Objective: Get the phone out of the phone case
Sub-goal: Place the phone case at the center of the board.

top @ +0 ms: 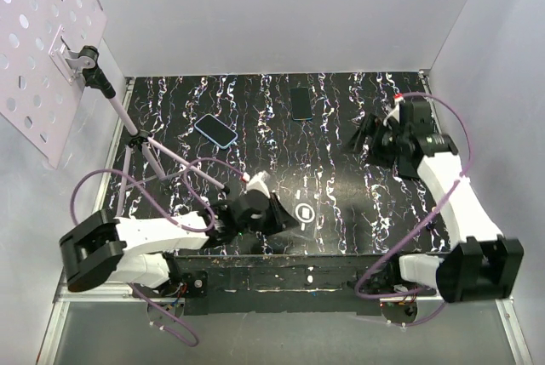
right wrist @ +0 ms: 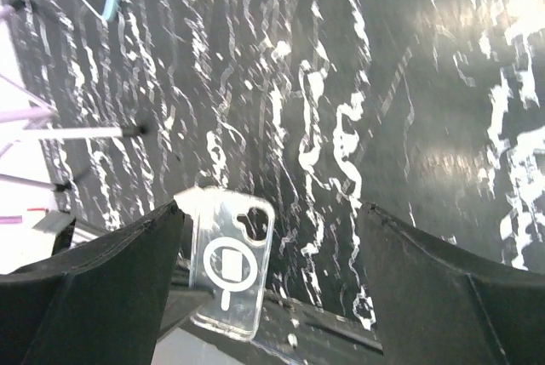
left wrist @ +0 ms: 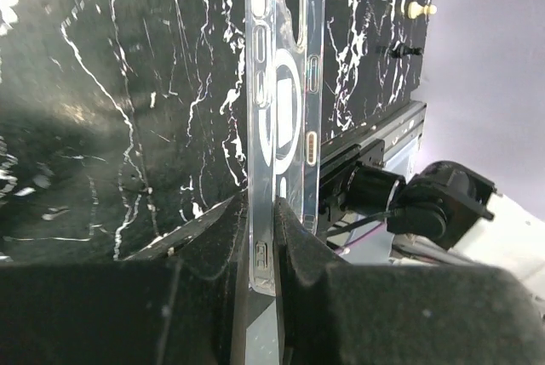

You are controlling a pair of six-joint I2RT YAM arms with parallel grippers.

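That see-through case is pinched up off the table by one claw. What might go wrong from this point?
1. The left gripper pinches the clear case only by one thin edge, holding it roughly flat; it may flex and slip out.
2. The case hangs close to the near edge of the table; if dropped, it might tumble off.
3. The left arm's purple cable loops by the legs of the tripod and may snag.
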